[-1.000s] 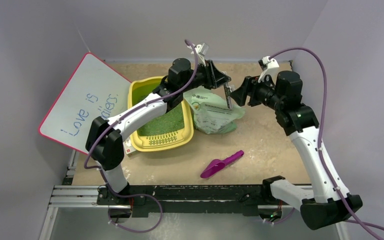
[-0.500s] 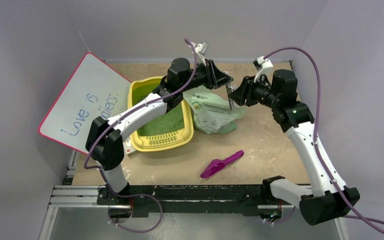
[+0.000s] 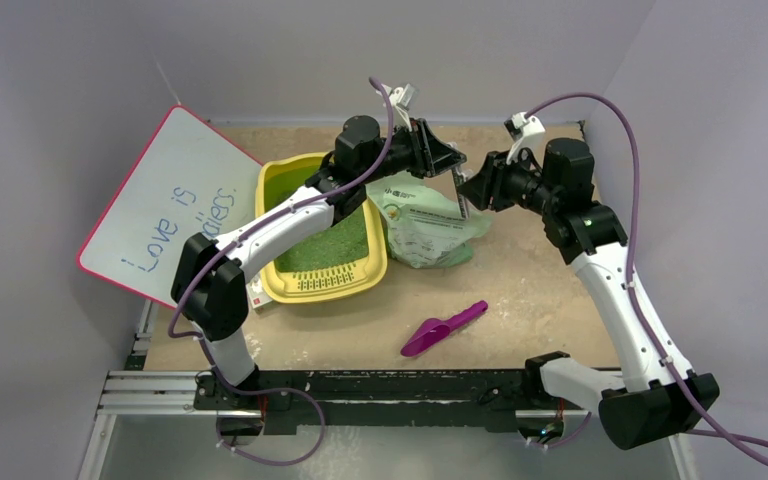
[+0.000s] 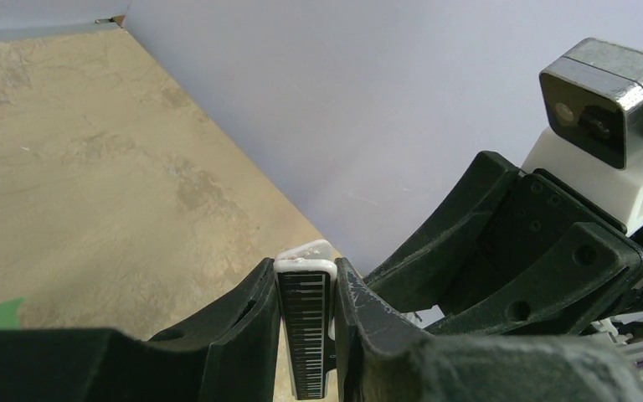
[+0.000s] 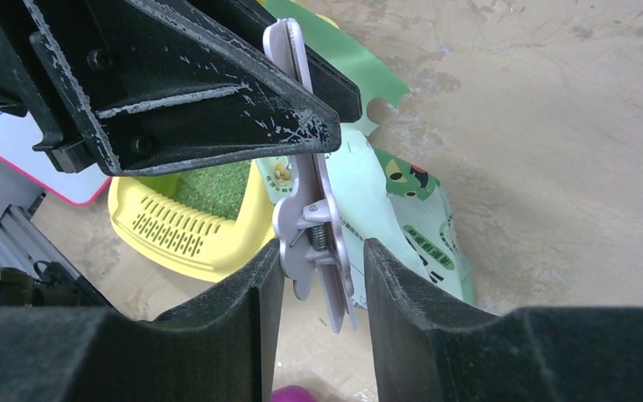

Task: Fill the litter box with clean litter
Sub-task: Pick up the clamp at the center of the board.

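The yellow litter box sits left of centre with green litter in it; both also show in the right wrist view, the box and the litter. My left gripper is held above the table, shut on a pale spring clip with a piano-key print. My right gripper is open. Its jaws stand on either side of the clip's handle end, with a gap on the right side.
The pale green litter bag lies flat right of the box, under both grippers. A purple scoop lies near the front centre. A white board with a pink edge leans at the left. Walls close the back and sides.
My right gripper has closed partway and now straddles the clip. The left arm and the clip have stayed still.
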Available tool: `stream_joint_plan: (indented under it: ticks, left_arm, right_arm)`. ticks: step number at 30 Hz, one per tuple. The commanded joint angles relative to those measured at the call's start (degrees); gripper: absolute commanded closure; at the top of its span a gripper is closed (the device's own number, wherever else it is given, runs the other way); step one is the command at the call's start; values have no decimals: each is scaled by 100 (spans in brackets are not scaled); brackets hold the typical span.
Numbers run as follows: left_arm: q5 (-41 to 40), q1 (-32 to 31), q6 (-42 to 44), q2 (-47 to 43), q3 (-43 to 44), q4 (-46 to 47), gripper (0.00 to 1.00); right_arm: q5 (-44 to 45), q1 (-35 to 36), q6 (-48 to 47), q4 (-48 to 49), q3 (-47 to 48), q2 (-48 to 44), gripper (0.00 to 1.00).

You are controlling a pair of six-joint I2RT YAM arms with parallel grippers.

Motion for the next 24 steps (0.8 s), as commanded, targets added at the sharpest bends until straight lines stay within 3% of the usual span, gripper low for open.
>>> stream_joint_plan:
  ticks: [1, 6, 18, 24]
  left_arm:
    - [75, 30, -77, -118, 99, 215, 100]
    - [110, 29, -60, -86, 132, 153, 100]
    - [102, 28, -115, -61, 172, 188, 100]
    - [159, 31, -212, -16, 168, 306, 100]
  right_arm:
    - [114, -10, -205, 344, 243, -41, 61]
    - [-81, -13, -189, 524, 236, -27, 57]
    - [-167, -4, -211, 444, 205, 32, 64]
    - [-133, -1, -263, 378, 196, 37, 62]
